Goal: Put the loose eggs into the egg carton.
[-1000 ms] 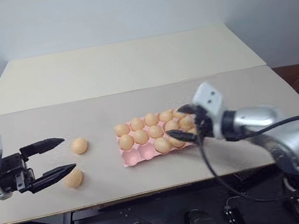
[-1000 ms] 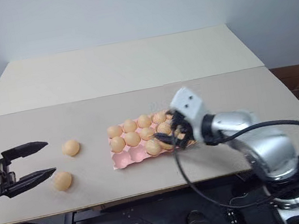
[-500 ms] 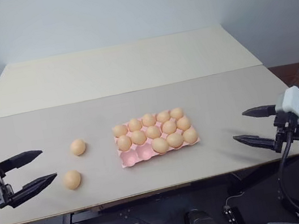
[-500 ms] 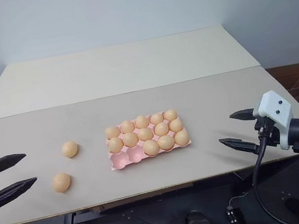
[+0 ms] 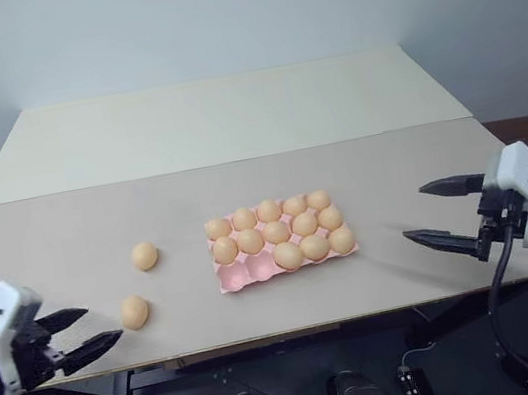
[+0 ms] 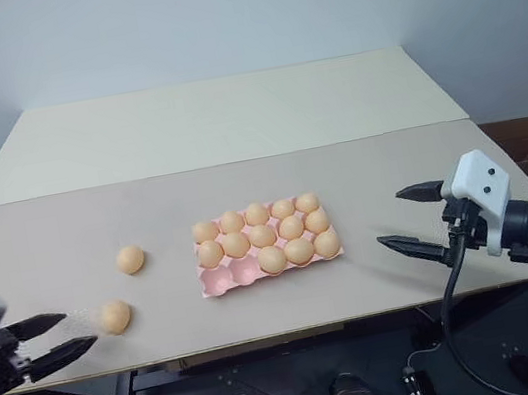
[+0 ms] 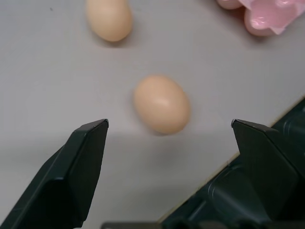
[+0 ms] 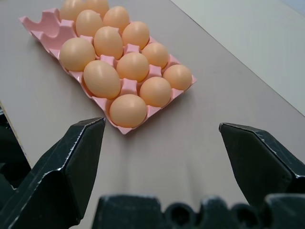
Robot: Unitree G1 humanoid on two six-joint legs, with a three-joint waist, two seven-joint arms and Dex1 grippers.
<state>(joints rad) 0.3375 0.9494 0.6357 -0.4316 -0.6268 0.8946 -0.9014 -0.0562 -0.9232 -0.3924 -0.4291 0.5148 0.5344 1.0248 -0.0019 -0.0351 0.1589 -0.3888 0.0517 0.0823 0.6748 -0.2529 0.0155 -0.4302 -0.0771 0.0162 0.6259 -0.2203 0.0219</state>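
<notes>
Your left gripper (image 5: 89,331) hangs spread and empty at the desk (image 5: 229,112) edge; the near egg (image 7: 161,103) sits just ahead between its fingers, long axis slanting across the gap. Risk: a fingertip nudges it and it rolls off that edge. The second egg (image 5: 145,256) lies beyond, the egg carton (image 5: 237,280) farther still. Your right gripper (image 6: 411,217) is also spread, empty.

Left gripper (image 5: 82,334) sits low at the frame's bottom left, fingers spread wide — right gripper (image 5: 444,213) hangs at the right edge, jaws wide apart too.
</notes>
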